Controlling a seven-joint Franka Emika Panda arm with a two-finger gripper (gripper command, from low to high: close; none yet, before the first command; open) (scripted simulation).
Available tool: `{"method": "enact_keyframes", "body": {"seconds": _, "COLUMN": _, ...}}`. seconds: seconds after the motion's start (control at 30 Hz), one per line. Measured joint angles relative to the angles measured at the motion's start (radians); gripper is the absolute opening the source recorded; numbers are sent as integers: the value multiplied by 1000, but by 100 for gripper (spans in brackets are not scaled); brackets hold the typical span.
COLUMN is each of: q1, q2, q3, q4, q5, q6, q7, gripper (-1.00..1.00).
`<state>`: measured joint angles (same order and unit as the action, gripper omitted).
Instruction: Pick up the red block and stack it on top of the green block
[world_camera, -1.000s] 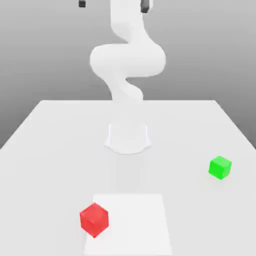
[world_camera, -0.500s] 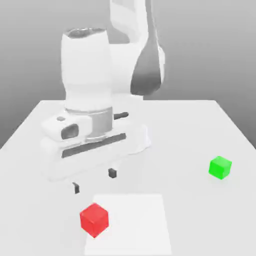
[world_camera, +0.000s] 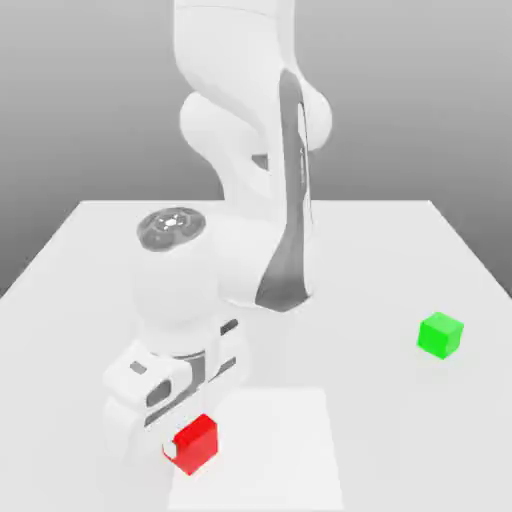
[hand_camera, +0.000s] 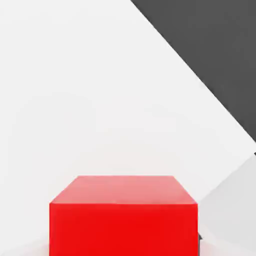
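In the exterior view the red block (world_camera: 198, 442) sits on the white table near the front, left of centre. My gripper (world_camera: 174, 441) has come down over it, and the white hand covers the block's left side. In the hand view the red block (hand_camera: 123, 215) is very close, resting on the table surface, and the gripper is shut on it. The green block (world_camera: 440, 334) stands alone on the table toward the exterior view's right, well apart from the hand.
A paler square patch (world_camera: 275, 450) marks the white table (world_camera: 400, 250) at the front centre, under the red block's right side. The arm's body (world_camera: 270, 220) rises over the middle of the table. In the hand view a dark area (hand_camera: 215, 45) lies beyond the table edge.
The arm swung down from high above; the hand descended onto the red block and the jaws went from wide open to shut on it. Both blocks stayed where they were.
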<state>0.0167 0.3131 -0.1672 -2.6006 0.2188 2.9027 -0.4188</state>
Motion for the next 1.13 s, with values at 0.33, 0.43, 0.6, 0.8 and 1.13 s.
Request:
{"method": "enact_keyframes", "body": {"seconds": 0.33, "q1": 224, "q2": -267, "q3": 56, "q4": -81, "q5": -132, "q6": -179, "q7": -35, "gripper": -100}}
{"method": "enact_keyframes", "body": {"seconds": 0.43, "q1": 377, "q2": -319, "q3": 123, "q4": -118, "q5": -120, "q6": -193, "q7": -148, "gripper": -100}}
{"method": "enact_keyframes", "body": {"seconds": 0.6, "q1": 588, "q2": -405, "q3": 224, "q4": -180, "q5": -117, "q6": -213, "q7": -324, "gripper": -100}}
{"method": "enact_keyframes", "body": {"seconds": 0.8, "q1": 780, "q2": -476, "q3": 369, "q4": -247, "q5": -131, "q6": -218, "q7": -498, "gripper": -100}}
{"method": "enact_keyframes", "body": {"seconds": 1.13, "q1": 799, "q2": -263, "q3": 373, "q4": -247, "q5": -268, "q6": -9, "q7": -431, "gripper": 100}}
